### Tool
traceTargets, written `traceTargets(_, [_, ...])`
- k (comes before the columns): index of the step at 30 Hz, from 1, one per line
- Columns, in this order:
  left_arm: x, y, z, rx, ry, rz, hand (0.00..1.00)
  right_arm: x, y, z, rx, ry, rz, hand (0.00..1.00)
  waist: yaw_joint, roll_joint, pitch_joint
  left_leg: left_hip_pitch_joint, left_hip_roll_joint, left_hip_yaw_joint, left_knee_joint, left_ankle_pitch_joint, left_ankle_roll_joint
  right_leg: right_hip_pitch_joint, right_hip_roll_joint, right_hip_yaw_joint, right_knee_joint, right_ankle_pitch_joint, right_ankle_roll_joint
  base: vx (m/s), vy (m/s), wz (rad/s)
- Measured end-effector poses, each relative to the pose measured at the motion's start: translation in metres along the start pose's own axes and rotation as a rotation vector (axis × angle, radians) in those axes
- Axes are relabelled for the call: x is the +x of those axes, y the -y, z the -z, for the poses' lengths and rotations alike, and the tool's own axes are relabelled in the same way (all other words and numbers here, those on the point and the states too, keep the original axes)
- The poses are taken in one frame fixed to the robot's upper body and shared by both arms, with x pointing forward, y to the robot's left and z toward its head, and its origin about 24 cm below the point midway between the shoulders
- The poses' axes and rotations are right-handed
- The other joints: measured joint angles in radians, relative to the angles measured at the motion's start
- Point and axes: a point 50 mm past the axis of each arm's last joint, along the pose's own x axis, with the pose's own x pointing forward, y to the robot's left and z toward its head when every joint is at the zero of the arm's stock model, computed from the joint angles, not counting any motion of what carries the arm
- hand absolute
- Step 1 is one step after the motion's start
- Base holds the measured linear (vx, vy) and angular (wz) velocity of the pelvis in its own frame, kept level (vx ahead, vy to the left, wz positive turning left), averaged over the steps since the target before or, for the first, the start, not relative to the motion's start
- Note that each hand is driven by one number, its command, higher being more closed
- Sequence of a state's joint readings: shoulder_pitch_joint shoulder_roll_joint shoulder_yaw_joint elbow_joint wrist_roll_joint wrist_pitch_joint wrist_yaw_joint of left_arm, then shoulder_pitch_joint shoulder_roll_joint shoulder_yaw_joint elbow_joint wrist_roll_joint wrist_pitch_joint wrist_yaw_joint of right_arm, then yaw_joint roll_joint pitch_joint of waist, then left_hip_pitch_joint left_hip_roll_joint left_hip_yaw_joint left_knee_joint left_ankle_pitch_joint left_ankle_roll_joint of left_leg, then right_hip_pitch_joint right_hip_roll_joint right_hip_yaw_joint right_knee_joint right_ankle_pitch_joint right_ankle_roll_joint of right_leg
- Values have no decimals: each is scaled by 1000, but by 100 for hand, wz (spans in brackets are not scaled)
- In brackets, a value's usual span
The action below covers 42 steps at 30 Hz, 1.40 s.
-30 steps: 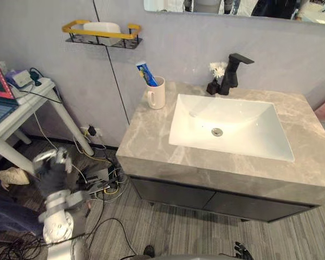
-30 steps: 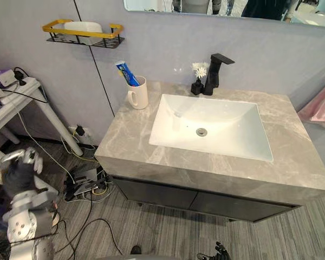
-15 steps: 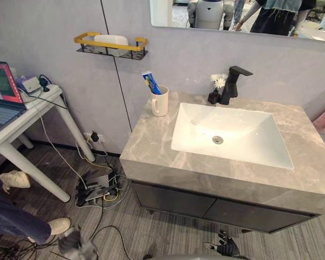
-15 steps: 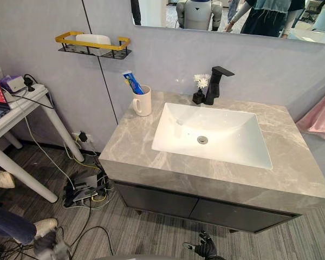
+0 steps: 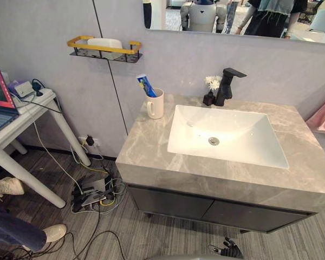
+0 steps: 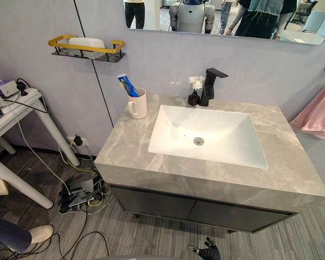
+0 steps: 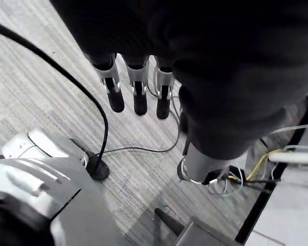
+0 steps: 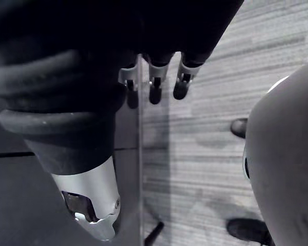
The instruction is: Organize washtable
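Note:
A white mug [image 5: 155, 103] holding a blue toothpaste tube [image 5: 145, 85] stands at the back left corner of the grey marble washtable [image 5: 146, 149]. The white sink basin [image 5: 257, 154] is sunk into its middle. Behind the basin are a black faucet [image 5: 226, 85] and a small dark vase with a white flower [image 5: 210, 91]. My left hand [image 7: 139, 94] hangs low over the striped floor, fingers straight, holding nothing. My right hand [image 8: 154, 82] also hangs down with straight fingers and is empty; in the head view my right hand [image 5: 231, 250] shows below the cabinet front.
A yellow-rimmed wall shelf [image 5: 104, 48] with a white dish hangs left of the washtable. A white side table [image 5: 23, 111] with a laptop stands at the left. Cables and a power strip [image 5: 92, 189] lie on the floor, and a person's shoe [image 5: 54, 233] is nearby. Pink cloth [image 5: 322, 115] hangs at the right.
My left hand, raised and curled at the lower left a second ago, has dropped to my side and its fingers have straightened. The head camera has tilted up.

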<state>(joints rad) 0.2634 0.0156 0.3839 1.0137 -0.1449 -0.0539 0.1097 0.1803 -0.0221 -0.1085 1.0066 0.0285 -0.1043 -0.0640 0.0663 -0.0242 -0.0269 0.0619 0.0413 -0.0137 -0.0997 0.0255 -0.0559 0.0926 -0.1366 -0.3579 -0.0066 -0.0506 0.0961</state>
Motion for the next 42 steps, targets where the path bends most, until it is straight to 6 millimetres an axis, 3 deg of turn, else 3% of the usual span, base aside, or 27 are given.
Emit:
traceTargets(6, [2, 7, -12, 183, 46, 60, 0, 3, -1, -3, -18, -9, -4, 0, -2, 1, 12, 5, -7, -2, 4, 0, 0, 7, -5, 1, -3, 2, 3, -6, 5, 1])
traceTargets(11, [3, 10, -16, 201, 64, 72, 0, 5, -1, -10, -59, 11, 0, 0, 2, 5, 42, 12, -3, 21, 8, 0, 0, 8, -3, 22, 7, 2, 1, -64, -1, -11])
traceTargets(14, [4, 18, -26, 189, 99, 98, 0, 8, -2, -23, -64, 50, 2, 0, 4, 7, 100, -48, -4, 17, 75, -8, 3, -19, -10, 14, 35, 5, -3, -111, 8, 12])
traceTargets(18, [3, 30, -35, 137, 130, 115, 0, 9, 0, -41, -105, 120, 7, 0, 5, 33, 167, -142, 2, -8, 138, -7, 1, -98, -25, -26, 99, 1, -8, -125, 14, 25])
traceTargets(21, [3, 30, -37, 105, 140, 98, 0, 8, -5, -49, -111, 161, -7, 0, 2, 34, 166, -192, 30, 55, 167, -46, 9, -116, -39, -68, 119, -2, -13, -98, -4, 29])
traceTargets(22, [3, 30, -42, 98, 158, 96, 0, 6, -10, -47, -99, 165, -17, 0, 1, 2, 170, -205, 38, 103, 218, -68, 19, -127, -60, -85, 106, 5, -21, -57, 11, 43])
traceTargets(23, [3, 30, -44, 93, 168, 96, 0, 6, -11, -47, -96, 165, -20, 0, 5, 1, 170, -229, 52, 128, 308, -80, 33, -134, -70, -93, 117, 6, -22, -8, 98, 37])
traceTargets(24, [2, 28, -45, 76, 174, 89, 0, 6, -11, -49, -91, 173, -19, 0, 4, 5, 168, -260, 99, 160, 501, -134, 19, -145, -90, -110, 140, 6, -22, -15, 92, 22])
traceTargets(27, [1, 33, -40, 43, 162, 91, 0, 6, -7, -52, -51, 184, 0, 0, 0, 29, 156, -226, 190, 154, 565, -184, -43, -152, -110, -129, 163, 23, 7, 22, 241, 28])
traceTargets(28, [1, 35, -43, 36, 169, 94, 0, 6, -3, -52, -31, 181, 16, 0, 2, 34, 152, -212, 170, 151, 533, -204, -59, -154, -111, -132, 160, 36, 17, -56, 328, 35])
traceTargets(29, [2, 31, -48, 40, 190, 86, 0, 6, -9, -50, -3, 174, 6, 0, 0, 9, 150, -209, 147, 146, 516, -209, -55, -153, -122, -133, 143, 50, 13, -98, 250, 25])
traceTargets(31, [3, 27, -53, 51, 206, 78, 0, 4, -21, -47, 18, 166, -21, 0, -1, -9, 142, -207, 126, 124, 512, -216, -64, -149, -133, -131, 129, 80, -9, -116, 181, 8])
traceTargets(32, [3, 27, -56, 65, 217, 82, 0, 4, -26, -48, 27, 167, -32, 0, -1, -17, 136, -203, 122, 110, 512, -225, -70, -151, -135, -130, 130, 105, 3, -121, 153, -8])
traceTargets(34, [3, 33, -62, 85, 238, 101, 0, 4, -26, -50, 41, 174, -27, 0, -1, -24, 131, -207, 113, 109, 519, -255, -64, -166, -143, -129, 142, 116, 7, -174, 128, -20])
traceTargets(36, [2, 43, -67, 130, 259, 134, 0, 4, -21, -57, 63, 199, -7, 0, 2, -12, 134, -237, 113, 118, 562, -299, -38, -205, -153, -96, 153, 129, 26, -261, 122, -52])
traceTargets(39, [1, 53, -73, 212, 291, 167, 0, 1, -15, -57, 70, 215, 11, 0, -1, -8, 157, -256, 106, 195, 636, -337, -10, -246, -167, -53, 144, 144, -10, -367, 126, -69])
traceTargets(40, [1, 53, -74, 220, 295, 168, 0, 0, -14, -56, 73, 217, 15, 0, 1, -5, 158, -247, 107, 221, 636, -342, -2, -254, -170, -55, 139, 125, -44, -327, 153, -105])
traceTargets(41, [1, 53, -72, 238, 290, 169, 0, 1, -12, -57, 64, 218, 17, 0, 0, 17, 164, -234, 125, 258, 607, -340, 11, -256, -167, -95, 125, 47, -121, -274, 105, -107])
traceTargets(42, [1, 52, -69, 254, 281, 168, 0, 1, -12, -58, 54, 220, 11, 0, 1, 34, 160, -222, 144, 286, 582, -334, 29, -255, -164, -109, 137, 55, -108, -317, 79, -115])
